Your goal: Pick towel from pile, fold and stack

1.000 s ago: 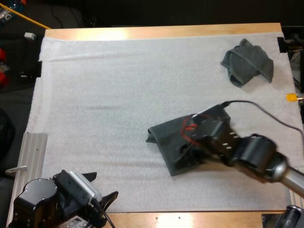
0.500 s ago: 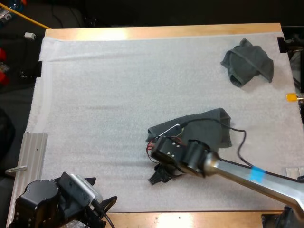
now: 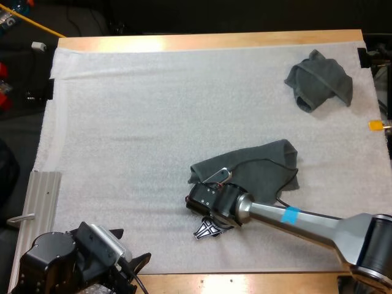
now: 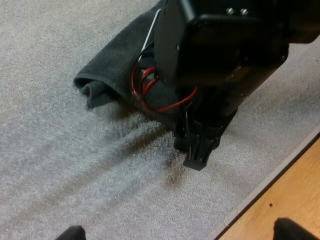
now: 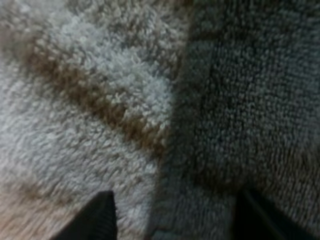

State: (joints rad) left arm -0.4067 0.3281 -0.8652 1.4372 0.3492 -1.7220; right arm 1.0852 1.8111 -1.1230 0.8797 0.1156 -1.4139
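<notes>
A dark grey-green towel [image 3: 257, 164] lies partly folded on the white mat [image 3: 122, 122], right of centre. My right gripper [image 3: 207, 229] is down at the mat by the towel's near left edge. In the right wrist view its fingers [image 5: 100, 217] stand apart, open, and the towel's [image 5: 250, 100] edge runs between them next to bare mat [image 5: 75, 100]. My left gripper [image 3: 136, 260] waits open at the near left corner. The left wrist view has its fingertips [image 4: 70, 232] wide apart, with the right gripper [image 4: 197, 150] farther off beside the towel [image 4: 115, 65]. A crumpled towel [image 3: 318, 79] sits at the far right.
A metal rail [image 3: 43, 202] lies along the mat's left side. The wooden table edge [image 3: 245, 282] runs close on the near side of the right gripper. The mat's left half and far middle are bare.
My right arm swept left over the towel and came down at its near left edge. The towel's near part has shifted. The left arm stayed put.
</notes>
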